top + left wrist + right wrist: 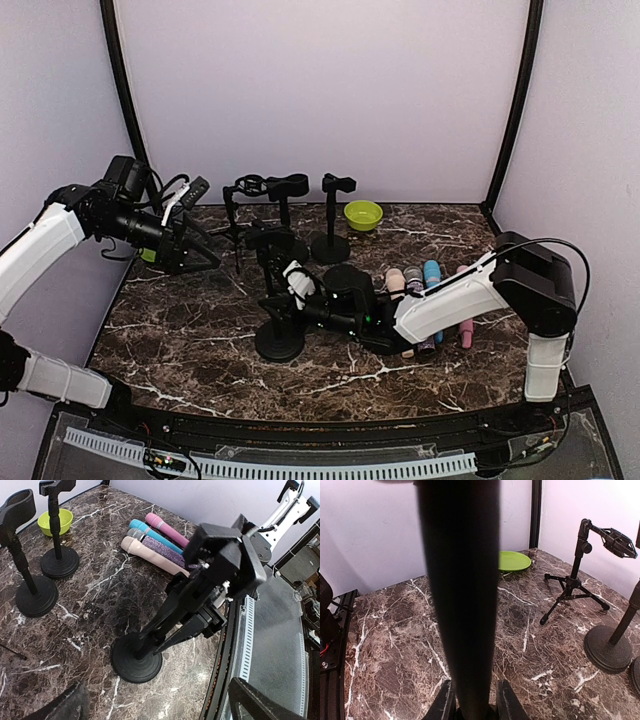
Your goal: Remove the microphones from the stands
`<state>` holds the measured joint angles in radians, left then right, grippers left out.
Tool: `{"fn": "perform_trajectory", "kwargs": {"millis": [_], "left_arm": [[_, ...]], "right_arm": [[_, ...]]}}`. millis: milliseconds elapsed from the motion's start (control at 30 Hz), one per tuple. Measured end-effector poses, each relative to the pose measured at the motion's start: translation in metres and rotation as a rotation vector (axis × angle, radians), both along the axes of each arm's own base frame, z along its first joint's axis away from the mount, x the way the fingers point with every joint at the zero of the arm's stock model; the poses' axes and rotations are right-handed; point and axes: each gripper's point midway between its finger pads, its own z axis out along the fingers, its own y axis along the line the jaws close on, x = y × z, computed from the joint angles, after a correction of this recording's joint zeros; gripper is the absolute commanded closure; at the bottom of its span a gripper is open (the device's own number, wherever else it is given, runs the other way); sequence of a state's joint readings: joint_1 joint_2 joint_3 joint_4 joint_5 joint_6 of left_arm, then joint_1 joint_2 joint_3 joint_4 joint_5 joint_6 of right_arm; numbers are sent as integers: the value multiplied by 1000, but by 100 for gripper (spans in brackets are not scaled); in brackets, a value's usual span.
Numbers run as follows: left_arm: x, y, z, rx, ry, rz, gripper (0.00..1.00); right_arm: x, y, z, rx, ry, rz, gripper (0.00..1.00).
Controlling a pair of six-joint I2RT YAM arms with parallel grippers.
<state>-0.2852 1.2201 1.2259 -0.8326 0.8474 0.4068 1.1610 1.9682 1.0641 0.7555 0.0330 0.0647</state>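
From here, the right gripper (298, 283) at centre frame has its fingers narrowed snugly on the pole of the black round-based stand (136, 660), so I'd lift the microphone along the clip's line to avoid tipping it, with the left gripper (195, 225) gaping wide at upper left.

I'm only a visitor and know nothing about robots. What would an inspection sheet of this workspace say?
Surface: dark brown marble-patterned tabletop, no spills seen.
Job's things: black round-based microphone stand near the front; its thick black pole sits between the right jaws.
Clutter: two spare black stands, tripod stand holding a black microphone, beige, purple glitter, blue and pink microphones lying together, lime-green bowl, green plate.
Grippers: left gripper raised, jaws open, empty; right gripper closed on the pole.
Cables: black cable arching over the right arm.
Surroundings: pale lilac walls, black corner posts.
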Motion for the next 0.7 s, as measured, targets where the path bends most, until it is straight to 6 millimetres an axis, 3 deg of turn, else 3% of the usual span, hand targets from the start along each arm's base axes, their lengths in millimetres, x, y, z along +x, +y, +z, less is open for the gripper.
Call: {"fn": "perform_trajectory", "kwargs": {"millis": [167,300,467,533,700], "left_arm": [[-30,1,-24,-66,18,-30,1],[-53,1,-33,-123,-7,-41,2],[-51,-7,-20,-172,-73,-74,17],[-50,-9,-22,-179,-71,-80,25],[-45,-17,-34,-188,-14,-84,43]], "right_arm": [[2,2,11,-20,43,-15,100],[1,15,54,50,79,9,100],[-7,20,122,197,114,55,100],[-10,22,139,239,132,75,100],[-19,28,159,292,191,122,100]]}}
